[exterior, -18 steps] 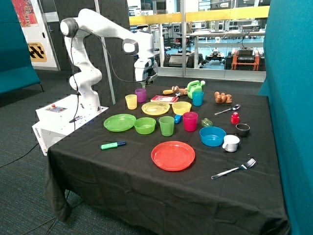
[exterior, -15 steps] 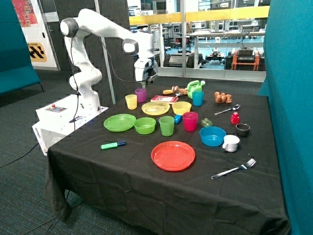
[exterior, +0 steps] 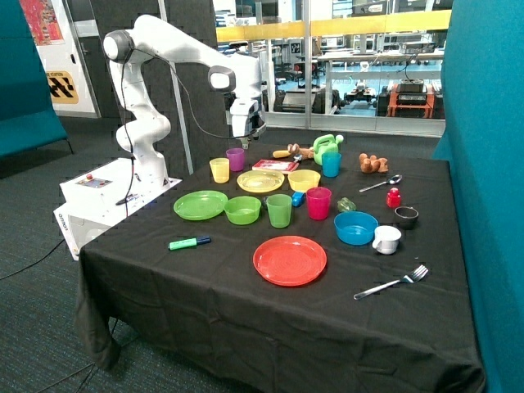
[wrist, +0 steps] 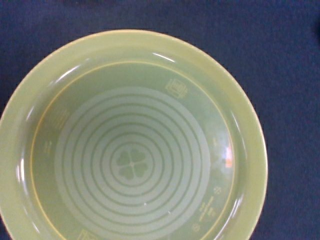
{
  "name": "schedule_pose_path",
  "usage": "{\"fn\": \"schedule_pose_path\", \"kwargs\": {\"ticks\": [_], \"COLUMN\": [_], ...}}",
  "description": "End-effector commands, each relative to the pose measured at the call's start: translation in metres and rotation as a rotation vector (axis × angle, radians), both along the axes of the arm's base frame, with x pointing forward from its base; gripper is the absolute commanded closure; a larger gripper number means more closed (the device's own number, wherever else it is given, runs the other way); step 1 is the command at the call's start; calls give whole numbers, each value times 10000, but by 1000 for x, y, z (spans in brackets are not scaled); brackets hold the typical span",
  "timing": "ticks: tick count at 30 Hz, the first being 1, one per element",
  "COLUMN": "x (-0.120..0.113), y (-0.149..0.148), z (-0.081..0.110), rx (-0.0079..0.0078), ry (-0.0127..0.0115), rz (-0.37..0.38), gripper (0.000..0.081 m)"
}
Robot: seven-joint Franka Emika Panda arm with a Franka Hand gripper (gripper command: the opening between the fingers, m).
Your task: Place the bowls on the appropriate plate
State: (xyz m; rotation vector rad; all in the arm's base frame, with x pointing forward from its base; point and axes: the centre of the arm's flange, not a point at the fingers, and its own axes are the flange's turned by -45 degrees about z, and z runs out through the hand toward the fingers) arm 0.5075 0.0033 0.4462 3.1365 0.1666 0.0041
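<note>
Above the yellow plate (exterior: 260,181) our gripper (exterior: 245,141) has shifted slightly since half a second ago; we can't tell the fingers' state. Nothing else moved, so we judge both placements still pending: yellow bowl (exterior: 304,180) sits just beside that plate, green bowl (exterior: 242,210) just beside the green plate (exterior: 201,205). Wrist view shows the plate's clover emblem and rings (wrist: 131,162); its small printed marks are unreadable.

Even indoor light fell across the counter (exterior: 246,311), casting only faint shadows; in the wrist view, soft glare streaked the slightly blurred yellow plate (wrist: 240,130).
</note>
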Motion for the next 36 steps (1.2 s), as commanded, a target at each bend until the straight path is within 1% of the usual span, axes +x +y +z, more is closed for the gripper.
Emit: {"fn": "schedule_pose_path", "kwargs": {"ticks": [1,3,8,16,23,31,32,36], "x": [13,16,35,53,60,64,64,65], "y": [6,7,7,6,8,24,31,49], "z": [-2,-2,-6,-15,-20,-28,-31,-37], "rx": [5,5,6,6,6,5,5,5], "ry": [27,27,27,27,27,27,27,27], "rz": [282,280,42,-353,-362,229,520,806], "gripper": [609,612,618,624,621,599,597,592]}}
